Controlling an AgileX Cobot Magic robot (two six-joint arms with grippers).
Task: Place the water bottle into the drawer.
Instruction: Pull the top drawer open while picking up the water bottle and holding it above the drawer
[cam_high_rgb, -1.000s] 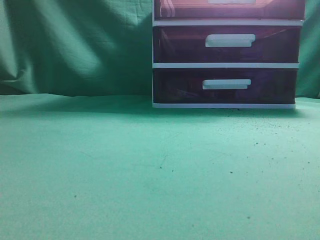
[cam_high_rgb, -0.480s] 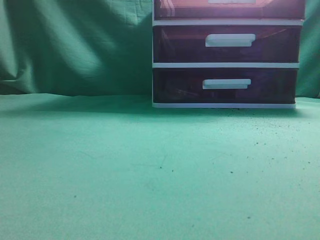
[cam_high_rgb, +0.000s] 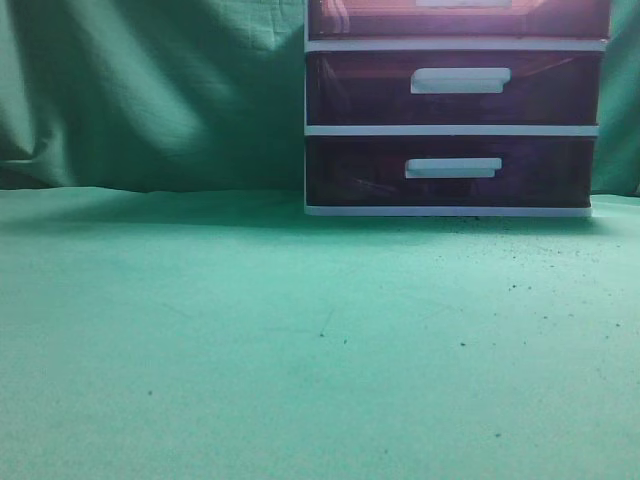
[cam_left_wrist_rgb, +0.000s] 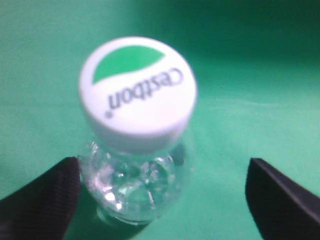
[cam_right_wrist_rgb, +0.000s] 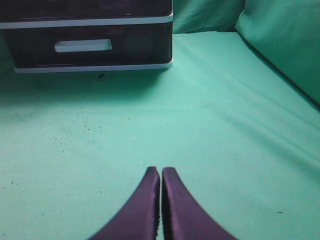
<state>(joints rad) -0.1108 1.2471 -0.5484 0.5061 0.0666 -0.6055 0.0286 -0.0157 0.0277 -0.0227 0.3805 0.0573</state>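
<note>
Between spread left hand (cam_left_wrist_rgb: 160, 200), water bottle (cam_left_wrist_rgb: 135, 135)

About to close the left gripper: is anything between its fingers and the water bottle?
Nothing visible. In the left wrist view the water bottle stands upright between the open left gripper fingers, nearer the left one, with only green cloth in the gaps.

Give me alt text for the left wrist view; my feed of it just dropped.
A clear plastic water bottle with a white cap printed with a green leaf shape and "Cestbon" stands between the open left claw. Its left black finger appears to touch or nearly touch the bottle; the right finger is well clear. Green cloth lies underneath.
</note>
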